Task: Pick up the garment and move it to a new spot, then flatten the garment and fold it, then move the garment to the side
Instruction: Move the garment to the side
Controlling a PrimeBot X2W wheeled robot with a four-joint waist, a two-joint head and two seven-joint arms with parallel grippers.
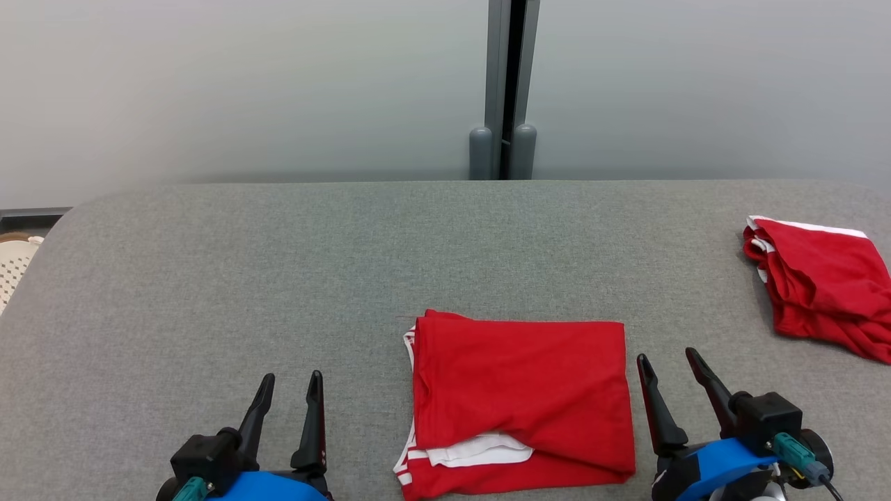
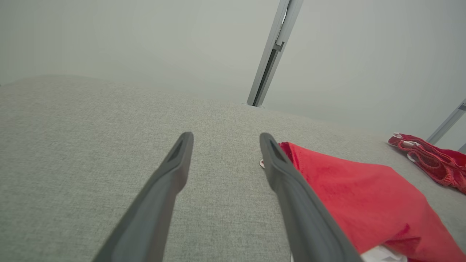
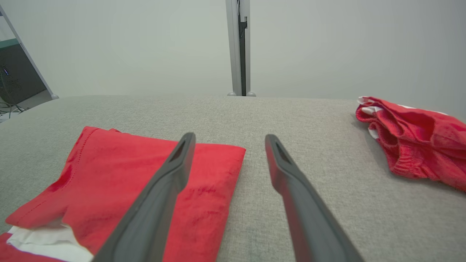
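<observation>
Head view, left arm: low at the near left, fingers pointing away across the grey fabric-covered worktop [image 1: 278,264].
Head view, left pincer [image 1: 292,379]: spread wide, nothing gripped, apart from the cloth.
Head view, right arm: low at the near right, fingers leaning slightly leftward.
Head view, right pincer [image 1: 665,356]: spread wide, empty, just beside the cloth's right edge.
Head view, folded red garment with white trim [image 1: 522,390]: flat near the front edge, between both pincers.
Head view, crumpled red-and-white garment [image 1: 814,278]: far right, well apart.
Left wrist view: fingers parted over bare worktop; the folded garment lies off to the right.
Right wrist view: fingers parted, released; one finger crosses before the folded garment's corner, contact unclear.
</observation>
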